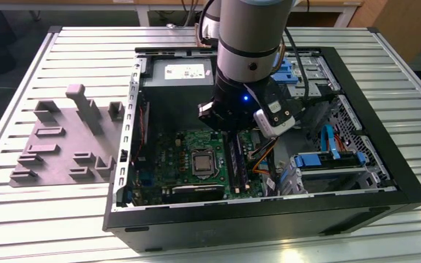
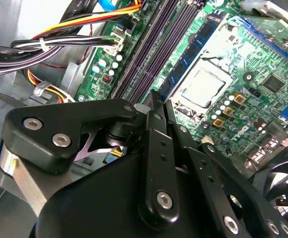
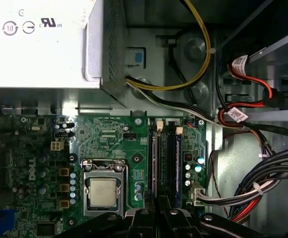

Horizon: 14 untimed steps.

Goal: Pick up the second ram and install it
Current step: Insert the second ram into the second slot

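My gripper point(image 1: 232, 130) hangs low inside the open computer case point(image 1: 386, 181), right over the motherboard's long black slots point(image 1: 237, 159). In the second wrist view a blue-green ram stick point(image 2: 193, 54) stands in the slot beside the silver processor point(image 2: 203, 89). The gripper's tip point(image 2: 156, 101) sits over the slots, toward their far end. I cannot tell if this stick is the second ram, and the gripper's body hides whatever it may hold. In the first wrist view the gripper point(image 3: 159, 214) lines up with the slots point(image 3: 166, 158).
The power supply point(image 1: 181, 74) fills the case's far corner. Bundled cables point(image 3: 263, 183) run beside the slots, and blue drive-bay clips point(image 1: 320, 160) stand on the exterior view's right. A grey holder fixture point(image 1: 64, 137) lies on the slatted table point(image 1: 50, 219), left of the case.
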### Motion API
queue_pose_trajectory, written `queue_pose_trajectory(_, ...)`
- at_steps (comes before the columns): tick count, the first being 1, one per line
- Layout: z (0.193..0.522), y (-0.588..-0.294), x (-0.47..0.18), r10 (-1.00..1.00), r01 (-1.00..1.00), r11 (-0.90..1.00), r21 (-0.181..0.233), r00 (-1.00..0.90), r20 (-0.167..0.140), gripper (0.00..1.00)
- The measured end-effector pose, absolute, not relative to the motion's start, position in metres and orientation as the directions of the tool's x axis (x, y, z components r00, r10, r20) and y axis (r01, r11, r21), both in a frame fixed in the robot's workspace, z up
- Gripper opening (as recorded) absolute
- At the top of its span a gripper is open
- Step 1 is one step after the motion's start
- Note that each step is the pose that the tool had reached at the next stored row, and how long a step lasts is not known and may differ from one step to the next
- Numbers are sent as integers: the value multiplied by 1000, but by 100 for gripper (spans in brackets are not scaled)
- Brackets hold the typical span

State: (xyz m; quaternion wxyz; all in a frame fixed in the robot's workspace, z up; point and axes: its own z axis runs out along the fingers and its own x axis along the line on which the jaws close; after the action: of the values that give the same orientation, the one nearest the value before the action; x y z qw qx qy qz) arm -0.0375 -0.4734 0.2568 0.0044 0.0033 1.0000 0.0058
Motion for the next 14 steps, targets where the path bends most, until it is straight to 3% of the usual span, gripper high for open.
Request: queue_pose_trajectory(14,255,-475,-37,7,7,1000,12,-1000,-9,14)
